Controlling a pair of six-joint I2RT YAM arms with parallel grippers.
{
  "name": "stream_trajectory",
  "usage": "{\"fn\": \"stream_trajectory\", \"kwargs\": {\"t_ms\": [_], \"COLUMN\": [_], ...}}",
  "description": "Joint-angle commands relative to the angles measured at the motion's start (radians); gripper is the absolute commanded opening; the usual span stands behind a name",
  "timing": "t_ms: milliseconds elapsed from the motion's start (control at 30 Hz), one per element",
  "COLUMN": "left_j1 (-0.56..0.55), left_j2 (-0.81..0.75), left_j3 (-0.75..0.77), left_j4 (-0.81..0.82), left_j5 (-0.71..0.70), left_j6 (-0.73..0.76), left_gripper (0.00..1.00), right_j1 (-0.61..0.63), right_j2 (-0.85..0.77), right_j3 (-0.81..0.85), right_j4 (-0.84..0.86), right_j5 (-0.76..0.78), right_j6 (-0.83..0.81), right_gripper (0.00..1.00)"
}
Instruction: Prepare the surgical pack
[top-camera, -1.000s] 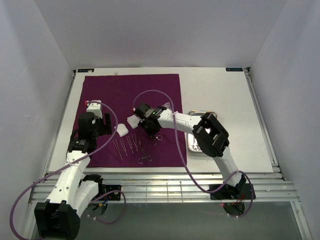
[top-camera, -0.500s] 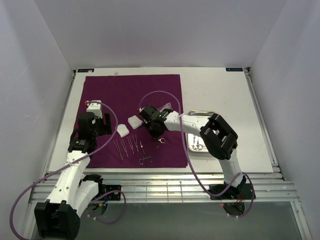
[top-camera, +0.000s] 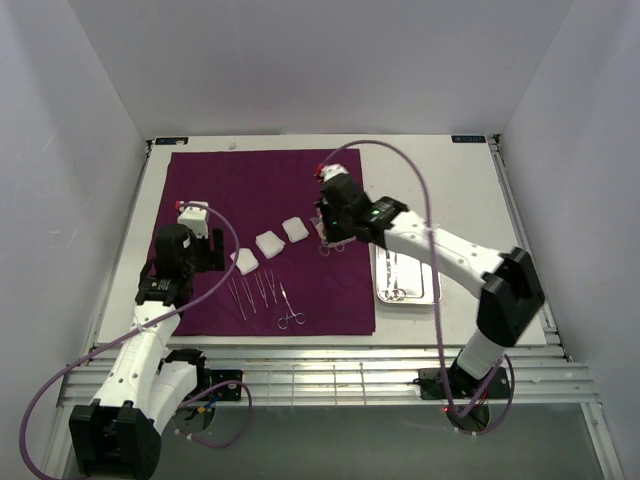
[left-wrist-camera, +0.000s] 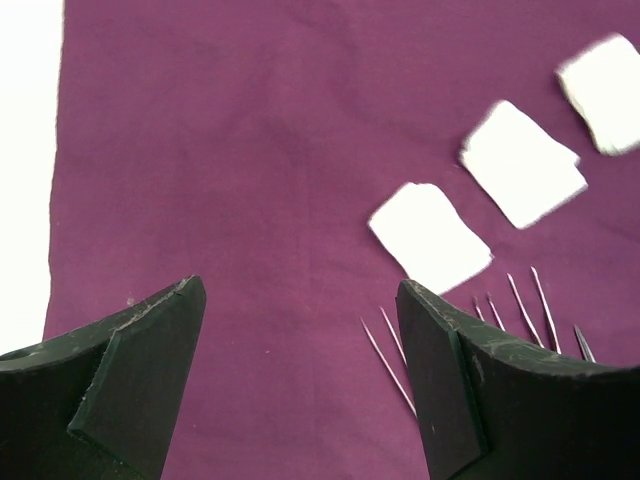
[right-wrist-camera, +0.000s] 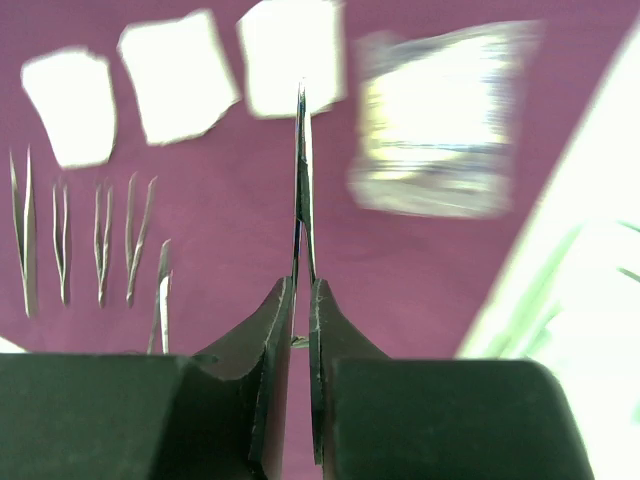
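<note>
A large deep-purple cloth (top-camera: 240, 190) lies flat and open on the left part of a white table (top-camera: 460, 190). The left gripper (left-wrist-camera: 297, 292) hangs over the cloth's left side. Its two black fingers are spread wide and hold nothing, with bare cloth showing between them.

Ahead of this gripper and to its right, three white square gauze pads (left-wrist-camera: 430, 237) run in a slanted line away from it. They lie apart from one another, the nearest just beyond the right finger. Nearer than that pad, close by the same finger, a row of thin steel instruments (top-camera: 252, 290) lies side by side on the cloth. At the row's right end is a small ring-handled steel clamp (top-camera: 290, 315).

Further right, the right gripper (right-wrist-camera: 302, 290) is over the cloth near its right edge, with its fingers pressed together on a slim steel scissor-like instrument (right-wrist-camera: 302, 170). The blades point straight ahead from the fingertips, and in the top view the finger rings show just below the gripper. The instrument is held clear of the cloth.

From this gripper's own camera, the gauze pads lie ahead and to its left, and the thin instruments lie to its left. A blurred clear-wrapped packet (right-wrist-camera: 440, 120) lies on the cloth ahead and to its right.

To the right of the right gripper, off the cloth and just beside its edge, a small rectangular steel tray (top-camera: 378, 285) sits on the table with a few metal instruments inside.
</note>
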Motion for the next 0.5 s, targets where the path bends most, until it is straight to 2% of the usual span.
{"fn": "stream_trajectory", "kwargs": {"t_ms": [0,100,133,233,333,467], "left_j1": [0.002,0.001,0.001,-0.002,-0.002,-0.006], "left_j2": [-0.014,-0.007,-0.004,0.016,0.038,0.035], "left_j3": [0.009,-0.017,-0.023,-0.048,-0.063,-0.076], "left_j4": [0.014,0.0,-0.017,-0.022,-0.025,-0.04], "left_j5": [0.26,0.479,0.502,0.476,0.428,0.434], "left_j6": [0.157,0.31,0.398,0.489,0.5,0.468], "left_gripper": [0.87,0.83,0.82,0.82,0.82,0.82], "right_j1": [-0.092,-0.19,-0.215,-0.29,-0.338,-0.347], "right_j2": [-0.186,-0.283,-0.3,-0.35,-0.35,-0.306], "right_j3": [-0.093,-0.214,-0.245,-0.363,-0.443,-0.509], "right_j4": [0.003,-0.06,-0.072,-0.079,-0.054,-0.001], "right_j5": [0.118,0.126,0.126,0.148,0.123,0.082], "right_j6": [0.064,0.073,0.073,0.055,0.044,0.04], "right_gripper": [0.08,0.08,0.08,0.08,0.08,0.08]}}
